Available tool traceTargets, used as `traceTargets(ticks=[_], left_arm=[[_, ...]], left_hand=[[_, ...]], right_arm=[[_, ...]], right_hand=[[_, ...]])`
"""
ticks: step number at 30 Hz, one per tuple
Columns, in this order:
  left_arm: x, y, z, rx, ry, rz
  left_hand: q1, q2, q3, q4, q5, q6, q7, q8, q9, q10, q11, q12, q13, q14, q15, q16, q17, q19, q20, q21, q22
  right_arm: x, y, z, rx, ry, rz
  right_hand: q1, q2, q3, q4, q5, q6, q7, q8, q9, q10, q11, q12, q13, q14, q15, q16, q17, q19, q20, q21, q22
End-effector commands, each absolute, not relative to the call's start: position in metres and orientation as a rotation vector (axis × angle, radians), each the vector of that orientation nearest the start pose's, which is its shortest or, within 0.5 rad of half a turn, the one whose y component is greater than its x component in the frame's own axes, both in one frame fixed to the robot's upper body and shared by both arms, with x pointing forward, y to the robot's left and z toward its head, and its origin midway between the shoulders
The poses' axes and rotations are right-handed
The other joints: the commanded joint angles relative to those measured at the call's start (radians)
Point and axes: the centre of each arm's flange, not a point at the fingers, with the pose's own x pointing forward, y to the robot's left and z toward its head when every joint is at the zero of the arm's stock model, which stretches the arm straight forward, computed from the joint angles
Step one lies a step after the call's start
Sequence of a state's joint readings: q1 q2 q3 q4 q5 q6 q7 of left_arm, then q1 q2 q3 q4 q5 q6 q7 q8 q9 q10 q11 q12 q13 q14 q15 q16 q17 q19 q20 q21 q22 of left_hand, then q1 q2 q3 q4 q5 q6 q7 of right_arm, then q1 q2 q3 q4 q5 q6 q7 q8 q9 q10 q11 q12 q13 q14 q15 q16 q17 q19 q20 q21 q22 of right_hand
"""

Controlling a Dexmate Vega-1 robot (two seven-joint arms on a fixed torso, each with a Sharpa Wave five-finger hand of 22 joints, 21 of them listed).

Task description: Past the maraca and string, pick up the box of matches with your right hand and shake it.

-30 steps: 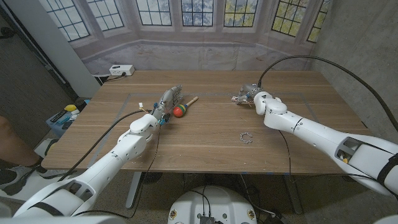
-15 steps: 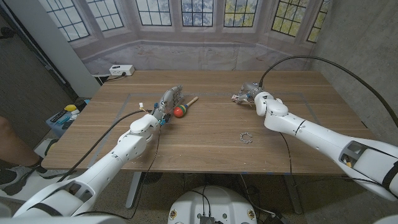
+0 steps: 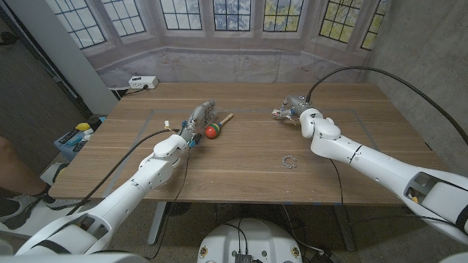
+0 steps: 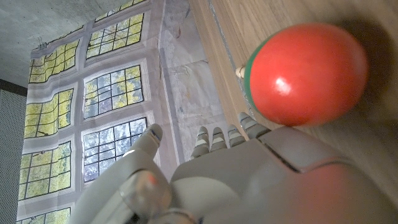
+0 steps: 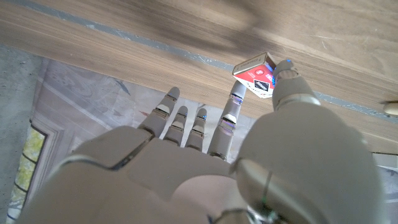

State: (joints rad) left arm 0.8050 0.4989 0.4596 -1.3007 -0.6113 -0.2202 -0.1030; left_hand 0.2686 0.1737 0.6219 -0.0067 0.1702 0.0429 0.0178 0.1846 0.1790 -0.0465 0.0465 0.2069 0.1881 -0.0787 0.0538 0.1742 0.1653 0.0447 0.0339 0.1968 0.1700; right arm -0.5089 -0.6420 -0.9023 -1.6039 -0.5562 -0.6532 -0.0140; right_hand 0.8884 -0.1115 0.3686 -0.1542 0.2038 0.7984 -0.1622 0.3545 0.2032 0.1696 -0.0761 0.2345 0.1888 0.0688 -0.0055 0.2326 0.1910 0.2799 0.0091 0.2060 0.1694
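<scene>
The box of matches (image 5: 256,76), red and white, sits between the thumb and a fingertip of my right hand (image 5: 205,155), which pinches it just above the wood. From the head camera the right hand (image 3: 294,109) is at the table's far middle-right, with the box (image 3: 279,114) a small shape at its fingertips. The maraca (image 3: 211,131), a red ball with a green band and a wooden handle, lies left of centre. My left hand (image 3: 196,120) stands beside it with fingers straight, holding nothing; the maraca's ball (image 4: 305,70) is close to the left hand (image 4: 249,174). The string (image 3: 290,161) lies coiled nearer me.
A white power box (image 3: 142,82) sits at the table's far left corner. Grey tape lines (image 3: 365,111) mark a rectangle on the wooden table (image 3: 248,172). A blue bin (image 3: 73,139) and a person's leg (image 3: 11,164) are off the left side.
My right forearm and elbow have shifted slightly; the right hand has risen slightly with the box. The left arm and the maraca have not moved.
</scene>
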Motion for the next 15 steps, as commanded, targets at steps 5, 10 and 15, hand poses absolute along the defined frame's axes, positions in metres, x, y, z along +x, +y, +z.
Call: traceTargets(ticks=[5, 10, 15], left_arm=[[0.656, 0.235, -0.046, 0.045, -0.515, -0.356], [0.655, 0.234, -0.047, 0.041, -0.517, -0.355], [0.654, 0.233, -0.048, 0.042, -0.516, -0.355]], left_hand=[[0.011, 0.002, -0.002, -0.002, 0.005, 0.009, 0.000, 0.001, 0.002, 0.004, 0.009, 0.001, 0.003, -0.003, 0.002, 0.002, 0.001, 0.005, 0.002, -0.001, 0.004], [0.012, 0.003, -0.002, -0.002, 0.005, 0.008, 0.000, 0.001, 0.002, 0.002, 0.011, 0.000, 0.003, -0.003, 0.004, 0.002, 0.001, 0.005, 0.002, -0.002, 0.004], [0.012, 0.002, -0.002, -0.002, 0.005, 0.009, 0.001, 0.001, 0.002, 0.003, 0.010, 0.000, 0.003, -0.003, 0.003, 0.002, 0.001, 0.005, 0.002, -0.002, 0.004]], right_arm=[[0.639, -0.188, 0.024, -1.332, -0.386, -0.231], [0.636, -0.187, 0.018, -1.303, -0.390, -0.235], [0.632, -0.189, 0.014, -1.254, -0.393, -0.248]], right_hand=[[0.000, 0.008, 0.007, 0.003, 0.006, 0.009, 0.007, -0.004, 0.003, 0.014, -0.002, -0.001, 0.001, 0.013, -0.002, 0.004, 0.001, 0.006, 0.006, -0.001, 0.002], [-0.002, 0.012, 0.008, 0.005, 0.005, 0.007, 0.010, -0.007, 0.003, 0.019, -0.003, -0.002, 0.001, 0.017, -0.002, 0.004, 0.002, 0.007, 0.006, -0.002, 0.002], [-0.003, 0.012, 0.008, 0.006, 0.004, 0.007, 0.012, -0.008, 0.003, 0.020, -0.001, -0.004, 0.001, 0.019, -0.001, 0.003, 0.001, 0.007, 0.007, -0.002, 0.002]])
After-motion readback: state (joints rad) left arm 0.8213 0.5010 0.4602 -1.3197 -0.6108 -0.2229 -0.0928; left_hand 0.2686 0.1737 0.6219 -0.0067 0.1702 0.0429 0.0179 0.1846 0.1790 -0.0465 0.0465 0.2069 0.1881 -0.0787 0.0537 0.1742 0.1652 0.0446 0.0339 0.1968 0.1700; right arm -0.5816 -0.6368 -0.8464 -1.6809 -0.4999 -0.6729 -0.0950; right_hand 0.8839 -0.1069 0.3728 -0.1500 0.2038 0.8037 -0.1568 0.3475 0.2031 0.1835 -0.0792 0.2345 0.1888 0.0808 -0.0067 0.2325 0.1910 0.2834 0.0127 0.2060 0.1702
